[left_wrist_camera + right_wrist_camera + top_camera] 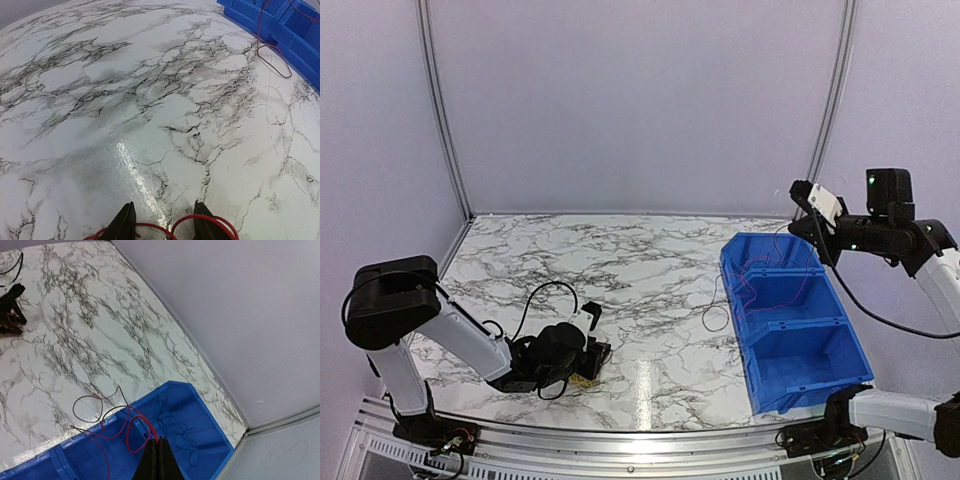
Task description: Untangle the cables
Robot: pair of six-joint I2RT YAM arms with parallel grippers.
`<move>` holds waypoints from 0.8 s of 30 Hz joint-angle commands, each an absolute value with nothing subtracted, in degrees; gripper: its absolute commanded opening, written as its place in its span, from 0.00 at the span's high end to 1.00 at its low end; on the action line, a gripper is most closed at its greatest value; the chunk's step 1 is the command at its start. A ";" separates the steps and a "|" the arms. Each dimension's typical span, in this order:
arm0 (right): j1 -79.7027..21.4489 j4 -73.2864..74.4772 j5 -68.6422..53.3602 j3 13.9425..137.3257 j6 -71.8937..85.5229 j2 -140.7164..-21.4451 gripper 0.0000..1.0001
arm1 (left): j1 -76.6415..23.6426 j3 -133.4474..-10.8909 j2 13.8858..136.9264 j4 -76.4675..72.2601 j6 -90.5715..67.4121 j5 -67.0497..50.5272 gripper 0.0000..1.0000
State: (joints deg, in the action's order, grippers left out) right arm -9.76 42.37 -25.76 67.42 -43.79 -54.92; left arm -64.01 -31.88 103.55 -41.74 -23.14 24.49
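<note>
right fingers (150,465) pinched on red cable (127,436), above blue bin (215,437)

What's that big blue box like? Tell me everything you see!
The blue box looks like plastic, open on top, with low walls splitting it into three compartments in a row. It sits flat on the marble table, at the right. Thin cables lie in the two far compartments; one loops over the left wall onto the table.

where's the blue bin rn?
Top external view: the blue bin sits on the right side of the marble table, with thin cables draped in its far two compartments.
</note>
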 commanded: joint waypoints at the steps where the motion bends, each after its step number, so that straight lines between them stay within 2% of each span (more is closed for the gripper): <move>1: -5.43 44.59 -20.82 64.36 -51.45 -53.62 1.00 | -63.54 -32.40 105.50 -39.29 -23.17 24.70 0.59; 8: -0.62 46.84 -14.73 59.01 -58.74 -62.36 0.98 | -63.46 -32.53 105.69 -39.29 -23.04 25.04 0.59; 9: -0.63 47.73 -13.48 59.46 -58.46 -64.73 0.79 | -63.46 -32.52 105.73 -39.29 -23.11 25.05 0.59; 11: -0.62 51.25 -14.35 61.82 -59.02 -68.15 0.55 | -63.46 -32.42 105.62 -39.29 -23.20 25.18 0.59; 13: -1.12 53.89 -16.98 65.07 -58.07 -69.46 0.42 | -63.46 -32.25 105.28 -39.29 -23.43 25.37 0.59; 14: -2.86 54.58 -17.76 66.30 -57.72 -69.33 0.39 | -63.46 -32.06 105.02 -39.29 -23.44 25.54 0.58; 19: -15.70 51.51 -12.89 65.26 -54.07 -67.90 0.35 | -63.46 -31.91 104.45 -39.29 -23.65 25.92 0.58; 24: -24.96 48.52 -8.14 64.42 -50.97 -74.34 0.36 | -63.46 -31.67 102.26 -38.88 -25.34 25.88 0.53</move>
